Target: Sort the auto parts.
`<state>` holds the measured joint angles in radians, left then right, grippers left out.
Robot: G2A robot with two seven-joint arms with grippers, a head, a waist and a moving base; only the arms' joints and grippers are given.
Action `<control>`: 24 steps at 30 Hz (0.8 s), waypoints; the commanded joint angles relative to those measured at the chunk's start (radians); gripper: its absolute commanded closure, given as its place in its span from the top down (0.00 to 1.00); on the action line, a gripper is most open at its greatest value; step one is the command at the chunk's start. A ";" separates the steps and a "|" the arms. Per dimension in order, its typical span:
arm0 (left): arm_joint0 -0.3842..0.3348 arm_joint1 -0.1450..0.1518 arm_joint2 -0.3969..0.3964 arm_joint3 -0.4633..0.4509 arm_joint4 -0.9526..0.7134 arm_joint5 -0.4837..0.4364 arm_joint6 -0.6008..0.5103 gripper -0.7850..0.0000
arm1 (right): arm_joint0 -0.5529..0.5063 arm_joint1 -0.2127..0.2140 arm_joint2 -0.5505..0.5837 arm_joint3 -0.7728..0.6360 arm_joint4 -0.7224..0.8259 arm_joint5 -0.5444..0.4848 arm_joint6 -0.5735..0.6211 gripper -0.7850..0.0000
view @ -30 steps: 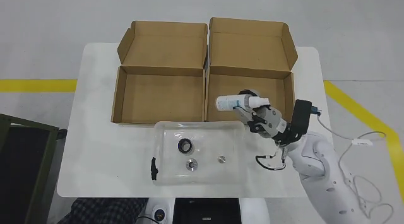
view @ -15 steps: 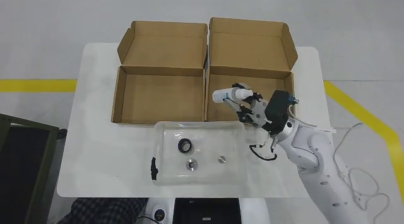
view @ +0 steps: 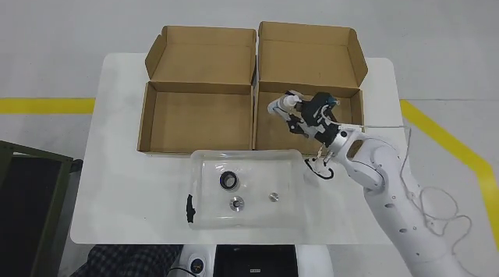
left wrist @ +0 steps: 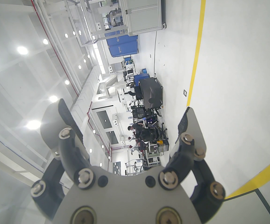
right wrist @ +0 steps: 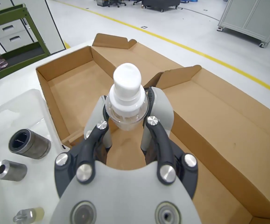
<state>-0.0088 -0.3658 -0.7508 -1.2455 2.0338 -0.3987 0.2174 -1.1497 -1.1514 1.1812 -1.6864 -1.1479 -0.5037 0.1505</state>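
Observation:
My right gripper (view: 291,111) is shut on a white capped bottle (view: 277,105), held above the back left part of the right cardboard box (view: 269,133). In the right wrist view the bottle (right wrist: 127,89) sticks out between the fingers of the right gripper (right wrist: 129,103), with the right box (right wrist: 219,129) beneath it. A clear tray (view: 204,156) in front of the boxes holds a dark bushing (view: 228,180), a metal cylinder (view: 236,203) and a small metal part (view: 274,196). My left gripper (left wrist: 125,113) is open, holds nothing and points out into the room.
The left cardboard box (view: 195,121) stands beside the right one, flaps open at the back. A black piece (view: 188,208) sits at the tray's near left edge. In the right wrist view the bushing (right wrist: 29,143) and the cylinder (right wrist: 10,170) lie close to the gripper.
The right arm has carried the bottle back and to the left, over the right box. The tray's parts have not moved.

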 commanded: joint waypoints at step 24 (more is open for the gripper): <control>0.000 0.000 0.000 0.000 0.000 0.000 0.000 1.00 | 0.153 -0.042 -0.142 0.225 -0.066 0.060 0.077 0.27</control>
<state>-0.0088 -0.3658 -0.7508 -1.2455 2.0338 -0.3987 0.2174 -0.9981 -1.1926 1.0414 -1.4644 -1.2143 -0.4427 0.2245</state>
